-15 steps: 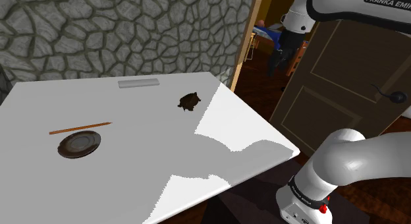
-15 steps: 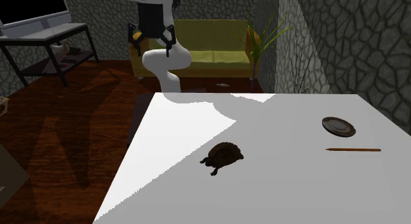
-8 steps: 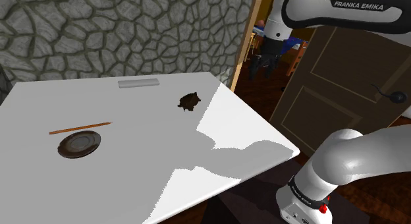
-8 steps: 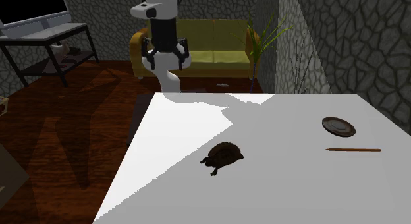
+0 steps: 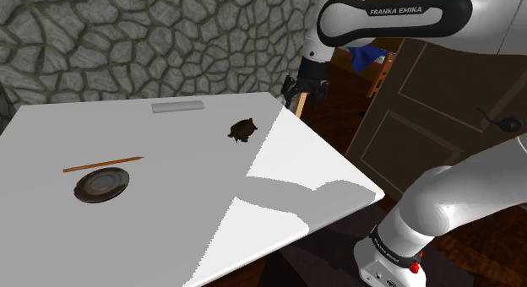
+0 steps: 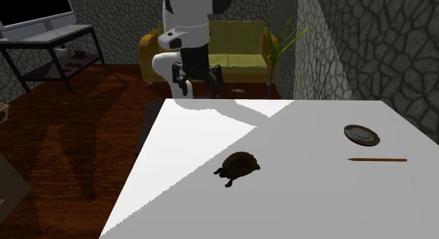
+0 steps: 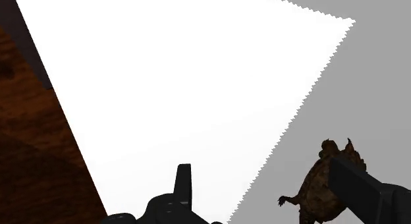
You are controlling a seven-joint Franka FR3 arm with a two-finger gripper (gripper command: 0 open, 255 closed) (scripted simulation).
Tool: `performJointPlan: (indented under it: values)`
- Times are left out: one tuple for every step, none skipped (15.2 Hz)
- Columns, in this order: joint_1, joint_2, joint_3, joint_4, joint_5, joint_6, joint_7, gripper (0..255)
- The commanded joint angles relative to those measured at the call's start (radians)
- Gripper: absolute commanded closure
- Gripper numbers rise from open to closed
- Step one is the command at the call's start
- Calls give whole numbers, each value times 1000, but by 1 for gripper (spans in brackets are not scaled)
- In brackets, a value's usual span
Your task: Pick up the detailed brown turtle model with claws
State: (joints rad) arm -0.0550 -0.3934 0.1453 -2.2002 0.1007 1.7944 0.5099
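Brown turtle model [image 5: 242,130] sits near the white table's [image 5: 186,188] edge, at eight o'clock from my claw [image 5: 306,89] in the shoulder view. My fingers [image 7: 183,182] stand wide apart, empty. I judge I should centre over the turtle, then descend and close across its narrow width.

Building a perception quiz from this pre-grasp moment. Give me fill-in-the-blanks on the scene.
1. The gripper is ___ (open/shut) and holds nothing.
2. The turtle rests on the white ___.
3. The pencil lies beside a round dark ___.
Missing words: open; table; plate.
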Motion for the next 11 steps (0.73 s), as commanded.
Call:
performJointPlan:
  values:
    - [-9, 78, 17, 39, 20, 35, 83, 0]
    - [-12, 115, 24, 57, 29, 51, 121, 0]
    - [-14, 151, 30, 76, 38, 68, 160, 0]
    - [-17, 188, 36, 96, 45, 83, 197, 0]
    - [-19, 225, 41, 118, 52, 99, 234, 0]
    - [-21, 262, 45, 140, 59, 114, 271, 0]
    - [-22, 300, 48, 163, 65, 128, 306, 0]
    - [-23, 337, 50, 187, 71, 142, 341, 0]
    - [-23, 374, 51, 212, 76, 155, 376, 0]
    - [-24, 412, 52, 238, 82, 168, 410, 0]
    - [-24, 449, 51, 265, 87, 180, 443, 0]
